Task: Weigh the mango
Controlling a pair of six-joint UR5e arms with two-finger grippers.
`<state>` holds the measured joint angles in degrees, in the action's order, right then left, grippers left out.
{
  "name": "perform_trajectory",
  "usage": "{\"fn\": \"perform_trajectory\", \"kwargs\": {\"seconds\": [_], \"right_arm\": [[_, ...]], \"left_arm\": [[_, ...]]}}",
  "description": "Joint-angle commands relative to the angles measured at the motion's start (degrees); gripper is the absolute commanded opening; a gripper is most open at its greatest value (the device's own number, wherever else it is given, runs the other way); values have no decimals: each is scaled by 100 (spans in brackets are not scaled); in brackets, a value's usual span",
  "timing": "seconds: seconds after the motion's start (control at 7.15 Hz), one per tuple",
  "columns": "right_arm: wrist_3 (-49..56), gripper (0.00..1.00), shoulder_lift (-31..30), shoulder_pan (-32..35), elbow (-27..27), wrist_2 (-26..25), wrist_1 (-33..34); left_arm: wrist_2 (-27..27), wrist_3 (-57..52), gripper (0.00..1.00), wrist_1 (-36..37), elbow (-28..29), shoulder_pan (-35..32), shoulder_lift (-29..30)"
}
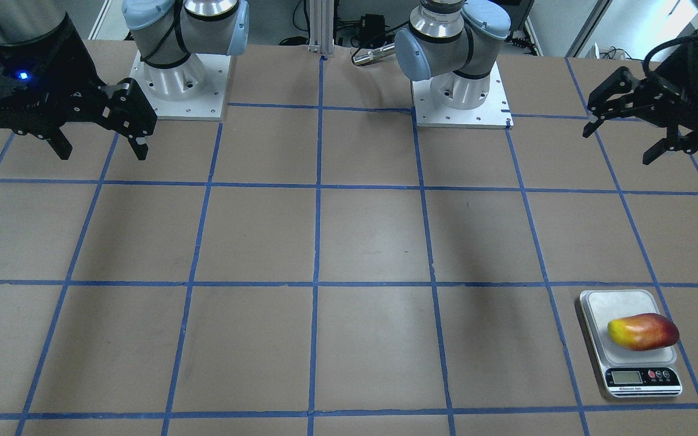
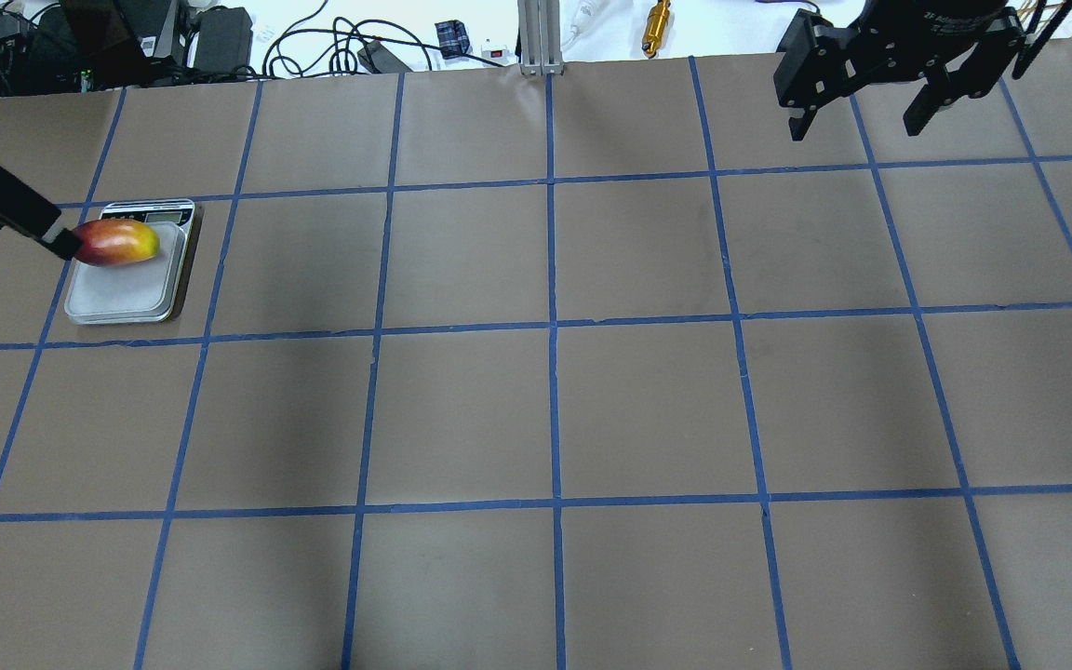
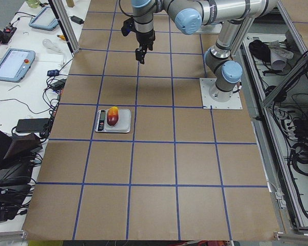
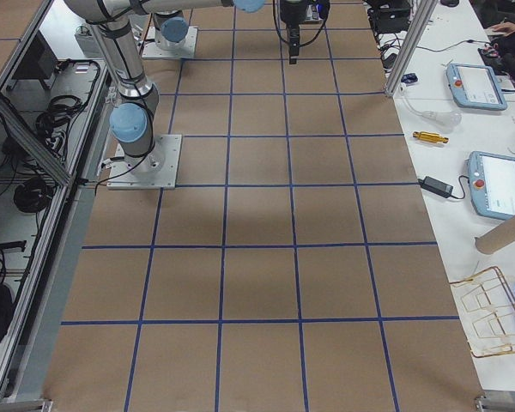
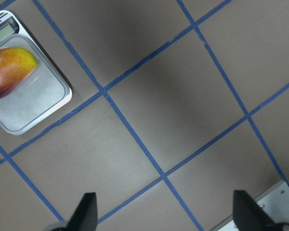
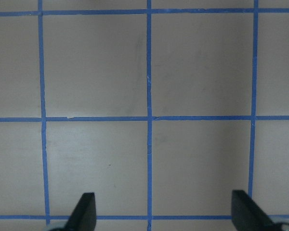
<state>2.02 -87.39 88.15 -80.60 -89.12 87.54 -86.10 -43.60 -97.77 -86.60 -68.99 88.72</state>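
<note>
The mango (image 1: 643, 331), yellow at one end and red at the other, lies on its side on the silver scale (image 1: 609, 301), toward the display end. It also shows in the overhead view (image 2: 117, 242) on the scale (image 2: 122, 296) and in the left wrist view (image 5: 9, 70). My left gripper (image 1: 618, 145) is open and empty, high above the table and well back from the scale toward the robot. One of its fingers (image 2: 57, 240) overlaps the mango's red end in the overhead view. My right gripper (image 1: 103, 155) is open and empty at the table's other end (image 2: 854, 128).
The table is brown paper with a blue tape grid (image 2: 553, 335). The two arm bases (image 1: 182, 91) (image 1: 461, 97) stand at the robot's edge. Cables and a gold cylinder (image 2: 655, 19) lie beyond the far edge. Teach pendants (image 3: 10, 64) rest on the side bench.
</note>
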Motion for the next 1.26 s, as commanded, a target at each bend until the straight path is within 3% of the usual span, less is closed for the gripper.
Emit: {"fn": "perform_trajectory", "kwargs": {"seconds": [0.0,0.28,0.56,1.12], "right_arm": [[0,100,3,-9,0,0,0],[0,100,3,0,0,0,0],[0,100,3,0,0,0,0],[0,100,3,0,0,-8,0]], "left_arm": [[-3,1888,100,161,3,-928,92],[-12,3430,100,650,-15,-1702,215],[-21,4436,100,671,12,-2012,294],[-258,4422,100,785,29,-2005,234]]}}
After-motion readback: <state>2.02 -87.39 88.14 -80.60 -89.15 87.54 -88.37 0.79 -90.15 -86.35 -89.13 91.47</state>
